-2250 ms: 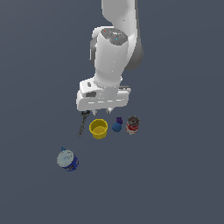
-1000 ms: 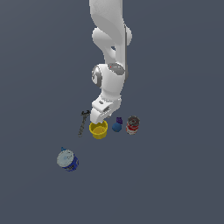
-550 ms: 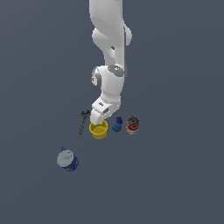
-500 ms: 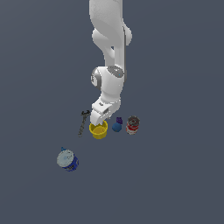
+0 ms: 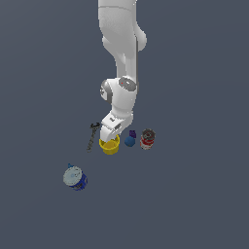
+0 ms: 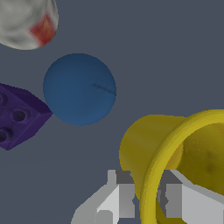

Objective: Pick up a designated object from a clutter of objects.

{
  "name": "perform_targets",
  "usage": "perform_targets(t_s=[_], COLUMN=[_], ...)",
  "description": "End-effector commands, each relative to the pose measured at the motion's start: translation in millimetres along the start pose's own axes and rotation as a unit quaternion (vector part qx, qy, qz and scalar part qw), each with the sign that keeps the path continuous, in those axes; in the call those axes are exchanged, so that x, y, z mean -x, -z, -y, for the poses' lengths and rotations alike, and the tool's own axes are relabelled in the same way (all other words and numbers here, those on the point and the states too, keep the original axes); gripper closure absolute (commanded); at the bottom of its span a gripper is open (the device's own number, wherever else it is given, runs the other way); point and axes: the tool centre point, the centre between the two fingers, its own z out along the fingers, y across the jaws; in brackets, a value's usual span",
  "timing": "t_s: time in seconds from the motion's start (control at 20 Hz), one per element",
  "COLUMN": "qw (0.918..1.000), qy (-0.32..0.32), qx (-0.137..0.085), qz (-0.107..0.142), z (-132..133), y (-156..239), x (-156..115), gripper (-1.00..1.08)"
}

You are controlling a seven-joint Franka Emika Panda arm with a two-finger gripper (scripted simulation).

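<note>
The white Panda arm has come down over the cluster, and its gripper (image 5: 110, 137) now sits at the rim of the yellow cup (image 5: 110, 146). Just over two seconds ago the hand hung higher, clear above the cup; a second ago it was already low, and since then it has barely moved. In the wrist view the jaws straddle the cup's wall, one finger (image 6: 121, 199) outside the yellow rim and the other inside it, both close against the plastic. Whether they have actually clenched on the wall cannot be told from these pictures (the rim hides the contact).

The yellow cup (image 6: 175, 162) stands on the dark grey tabletop (image 5: 194, 194), in the same spot as in the earlier frames, so it appears not yet lifted. That suggests the approach is finished and the grasp is at the closing stage, with the lift to come.

The rest of the clutter has not shifted. A dark wrench (image 5: 92, 136) lies just beside the cup on the exterior view's left. On the exterior view's right sit a blue ball (image 5: 129, 141), a purple studded brick (image 5: 133, 133) behind it, and a red-and-white can (image 5: 147, 139) farther out. A blue-and-white can (image 5: 75, 177) rests well apart, nearer the camera. In the wrist view the ball (image 6: 79, 89) is near the cup but not touching it.
</note>
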Motion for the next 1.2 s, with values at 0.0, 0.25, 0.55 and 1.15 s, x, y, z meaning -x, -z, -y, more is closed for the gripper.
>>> perform_targets(t_s=[0.0, 0.25, 0.55, 1.15], qw=[1.0, 1.0, 1.0, 1.0], qy=[0.0, 0.0, 0.0, 0.001], qx=[0.0, 0.0, 0.001, -0.001], qz=[0.0, 0.0, 0.0, -0.001], z=[0, 0, -1, -9], y=[0, 0, 2, 53], x=[0, 0, -1, -23], gripper=[1.08, 1.08, 1.08, 1.08])
